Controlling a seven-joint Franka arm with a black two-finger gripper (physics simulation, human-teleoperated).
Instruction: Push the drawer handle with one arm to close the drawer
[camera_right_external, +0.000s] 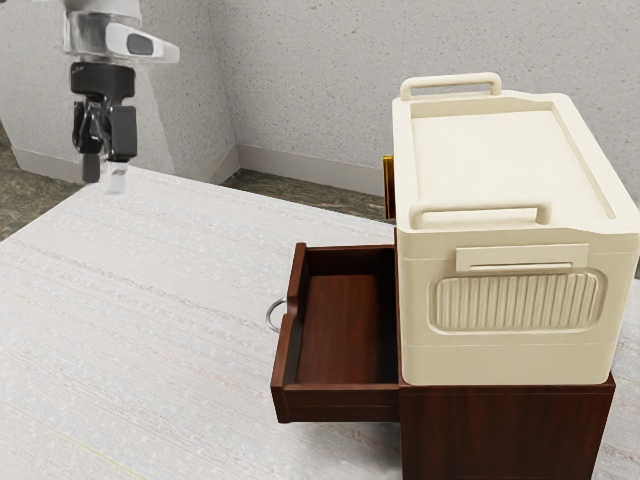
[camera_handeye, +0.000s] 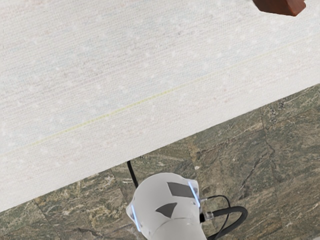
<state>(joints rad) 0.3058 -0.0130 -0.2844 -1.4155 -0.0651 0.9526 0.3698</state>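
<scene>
Reddish-brown wood: one drawer (camera_right_external: 287, 365), drawn out of its cabinet (camera_right_external: 505, 435); lower than the jaws, well apart from them, toward the exterior view's right. Fitted with a metal ring-shaped handle (camera_right_external: 268, 315) on the outer face, the side toward the jaws.

Jaws, black, one pair: apart, nothing between them; raised over the far part of the counter (camera_right_external: 130, 330), pointing down, at the end of a white arm (camera_right_external: 90, 45).

Lidded box (camera_right_external: 500, 350), cream, with two bar grips on top: standing on the cabinet, beyond the drawer as reckoned from the jaws.

Wooden corner (camera_handeye: 285, 6): well off to one side of the jaws; drawer or cabinet, cannot tell.

Step in hand, as judged: the approach; closing is not begun. Next move called for: bring the jaws down and across to handle height, outside the drawer front, preferably drawn together, then press handle and front straight toward the cabinet. Hazards: descending too far inward, into the open drawer; catching a tip in the ring; pushing off-centre, so the drawer binds.
</scene>
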